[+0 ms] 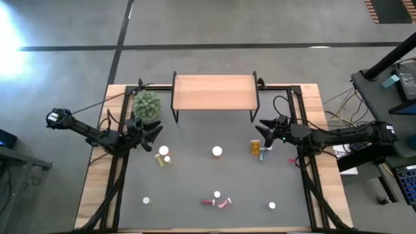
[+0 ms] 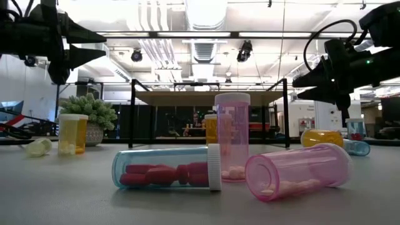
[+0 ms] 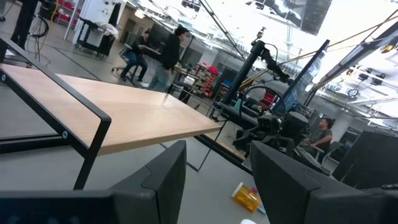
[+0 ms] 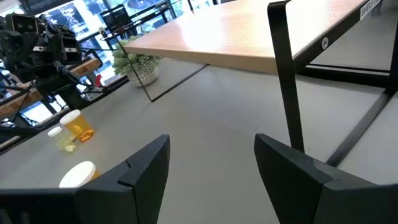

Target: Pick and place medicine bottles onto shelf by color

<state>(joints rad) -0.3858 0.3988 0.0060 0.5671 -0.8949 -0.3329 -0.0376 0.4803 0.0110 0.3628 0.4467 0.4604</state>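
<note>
The light-wood shelf on black legs stands at the table's far middle, with nothing on it. Medicine bottles are scattered on the grey table: a yellow one near the left arm, an orange one near the right arm, a white-capped one upright in the middle, and pink ones toward the near edge. My left gripper hovers open by the plant, and the left wrist view shows nothing between its fingers. My right gripper hovers open right of the shelf, also with nothing in it.
A green potted plant stands left of the shelf, close to my left gripper. Single white-capped bottles stand near the front corners. Cables run along the table's wooden side edges. People move in the room beyond.
</note>
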